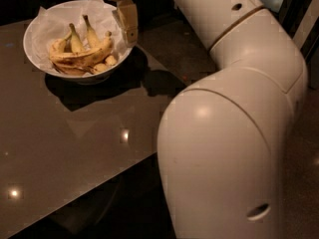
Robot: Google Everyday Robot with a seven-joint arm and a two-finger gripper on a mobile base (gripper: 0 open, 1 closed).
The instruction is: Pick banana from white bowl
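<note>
So, the gripper (127, 21) hangs at the bowl's (30, 46) right rim, upper left, likely lining up on the banana (82, 59). The claw's spread wide open.

The white bowl (30, 48) sits on the far left part of the table (75, 153). In it, the banana (82, 59) lies across the near side, with two shorter bananas (76, 41) behind it. The gripper (127, 26) hangs at the bowl's right rim, and the arm (234, 133) fills the right foreground.

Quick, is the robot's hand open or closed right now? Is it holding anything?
Hand: open and empty; it hangs over the white bowl at its right rim. The banana lies in the bowl.
</note>
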